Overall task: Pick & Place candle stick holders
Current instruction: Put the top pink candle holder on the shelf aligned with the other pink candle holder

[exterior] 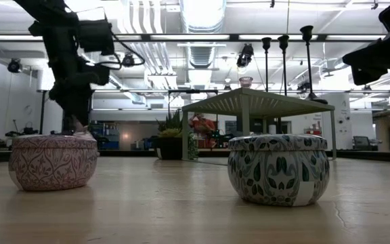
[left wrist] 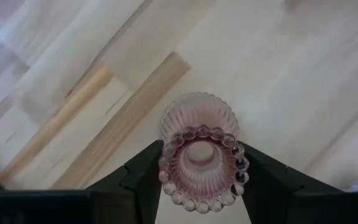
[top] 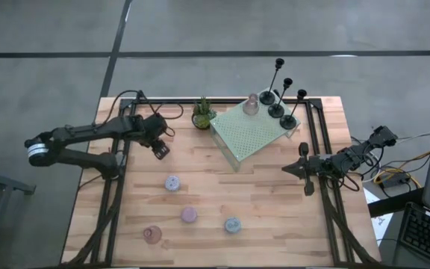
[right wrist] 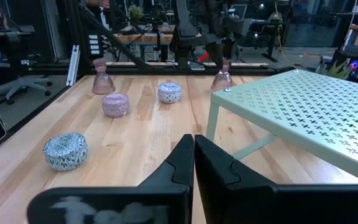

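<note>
My left gripper point(top: 160, 149) is shut on a pinkish glass cup point(left wrist: 199, 149) at the table's left middle. A second glass cup point(top: 152, 235) stands near the front edge, and a third point(top: 251, 107) stands on the pale green platform point(top: 256, 138). Three black holders point(top: 276, 109) stand by their round bases at the platform's far right corner. The lilac point(top: 172, 182), pink point(top: 189, 215) and blue point(top: 232, 224) round holders sit on the table in front. My right gripper point(top: 304, 176) is shut and empty, to the right of the platform. My left gripper pinches the glass cup's beaded top rim point(left wrist: 166, 167) between its two fingers, one on each side. The fingers come from above, pointing down. The cup stands upright below them, close to the wood; I cannot tell whether its foot point(right wrist: 221, 84) touches the table.
A small potted green plant point(top: 202, 113) stands at the back, left of the platform. A black frame runs along the table's left, right and far sides point(top: 321, 142). Bare wood lies between the platform and the round holders.
</note>
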Robot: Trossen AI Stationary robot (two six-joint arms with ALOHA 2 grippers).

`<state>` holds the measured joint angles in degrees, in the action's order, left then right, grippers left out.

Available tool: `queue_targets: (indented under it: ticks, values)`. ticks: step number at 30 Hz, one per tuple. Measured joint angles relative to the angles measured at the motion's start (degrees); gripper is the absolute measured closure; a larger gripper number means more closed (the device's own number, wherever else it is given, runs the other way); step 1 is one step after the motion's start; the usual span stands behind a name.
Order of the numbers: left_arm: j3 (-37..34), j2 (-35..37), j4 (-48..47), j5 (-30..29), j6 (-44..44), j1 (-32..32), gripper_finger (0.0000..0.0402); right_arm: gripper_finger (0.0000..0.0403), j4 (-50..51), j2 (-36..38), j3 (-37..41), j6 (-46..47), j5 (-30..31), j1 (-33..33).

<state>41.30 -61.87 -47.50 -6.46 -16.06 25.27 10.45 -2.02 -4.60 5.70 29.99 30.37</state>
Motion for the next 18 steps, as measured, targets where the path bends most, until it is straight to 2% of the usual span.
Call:
queue_targets:
  ticks: [7,13,18]
  values:
    - [7.4,0.0,0.1,4.8,0.2,-1.4,0.0222,0.0394,0.0,0.0,0.0,0.0,0.0,0.0]
    - [15.9,-0.7,1.5,5.9,-0.1,-4.0,0.0221,0.0394,0.0,0.0,0.0,0.1,0.0,0.0]
    - [21.9,-4.1,8.4,8.2,-0.4,-7.1,0.0222,0.0394,0.0,0.0,0.0,0.0,0.0,0.0]
